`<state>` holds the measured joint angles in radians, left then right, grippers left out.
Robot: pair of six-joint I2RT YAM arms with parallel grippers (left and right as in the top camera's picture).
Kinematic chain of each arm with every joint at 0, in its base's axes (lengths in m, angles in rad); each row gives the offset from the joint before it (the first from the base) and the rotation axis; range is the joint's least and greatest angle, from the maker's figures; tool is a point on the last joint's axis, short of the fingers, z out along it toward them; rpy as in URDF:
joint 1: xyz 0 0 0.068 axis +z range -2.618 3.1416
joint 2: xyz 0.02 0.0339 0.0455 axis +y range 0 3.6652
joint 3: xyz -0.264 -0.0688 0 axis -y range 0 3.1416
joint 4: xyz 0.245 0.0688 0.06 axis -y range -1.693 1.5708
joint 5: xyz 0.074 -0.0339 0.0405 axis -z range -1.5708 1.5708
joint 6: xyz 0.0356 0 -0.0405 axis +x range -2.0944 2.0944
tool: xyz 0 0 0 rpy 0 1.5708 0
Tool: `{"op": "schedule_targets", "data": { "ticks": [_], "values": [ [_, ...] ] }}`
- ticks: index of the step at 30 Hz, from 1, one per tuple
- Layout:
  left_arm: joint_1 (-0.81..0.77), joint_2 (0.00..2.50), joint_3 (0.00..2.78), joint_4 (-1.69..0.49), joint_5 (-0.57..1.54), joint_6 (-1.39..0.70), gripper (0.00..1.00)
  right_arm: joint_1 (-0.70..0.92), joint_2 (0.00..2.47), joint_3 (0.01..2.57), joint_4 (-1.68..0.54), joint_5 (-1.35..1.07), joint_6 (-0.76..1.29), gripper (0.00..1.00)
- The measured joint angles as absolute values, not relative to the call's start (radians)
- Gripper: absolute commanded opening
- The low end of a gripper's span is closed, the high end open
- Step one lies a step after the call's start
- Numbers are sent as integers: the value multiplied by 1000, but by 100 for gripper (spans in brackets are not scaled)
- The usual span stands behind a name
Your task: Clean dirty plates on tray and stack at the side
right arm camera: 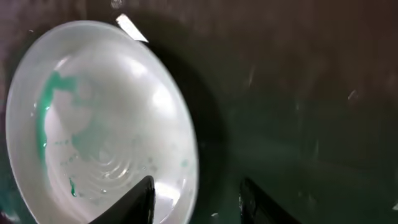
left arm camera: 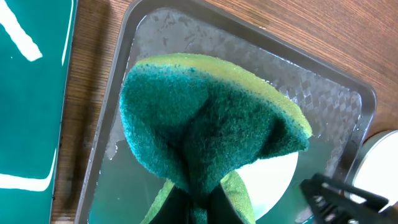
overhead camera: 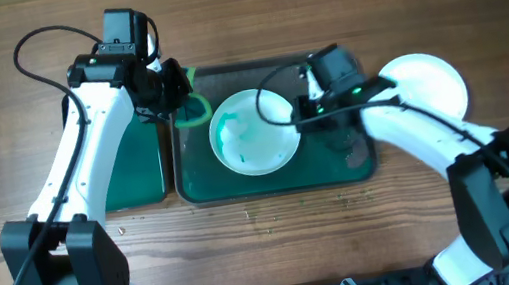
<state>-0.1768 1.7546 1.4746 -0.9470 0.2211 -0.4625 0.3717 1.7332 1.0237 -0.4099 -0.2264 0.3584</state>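
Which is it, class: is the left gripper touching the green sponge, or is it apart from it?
Touching. The left wrist view shows the sponge creased and pinched between the fingers of the left gripper at the bottom edge of the picture.

sponge (left arm camera: 205, 124) covers the left pincer (left arm camera: 194, 208) tips; right wrist view blurred.

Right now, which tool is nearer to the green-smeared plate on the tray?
Right. The right tool straddles the plate at its rim, open. The left tool, gripping the sponge, hangs over the corner of the tray, apart from the plate.

robot lab: two arms (overhead camera: 92, 136) at wooden table (overhead camera: 272, 261).
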Motion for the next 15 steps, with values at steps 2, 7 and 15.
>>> {"op": "schedule_targets", "data": {
  "ticks": [2, 7, 15],
  "values": [
    [-182, 1755, 1475, -947, 221, -463, 4, 340, 1733, 1024, -388, -262, 295, 44],
    [-224, 1755, 1453, -946, 170, -511, 4, 333, 1740, 1045, -348, -316, 198, 40],
    [-243, 1755, 1428, -946, 126, -585, 4, 333, 1870, 1082, -288, -336, 173, 25]
  ]
}}
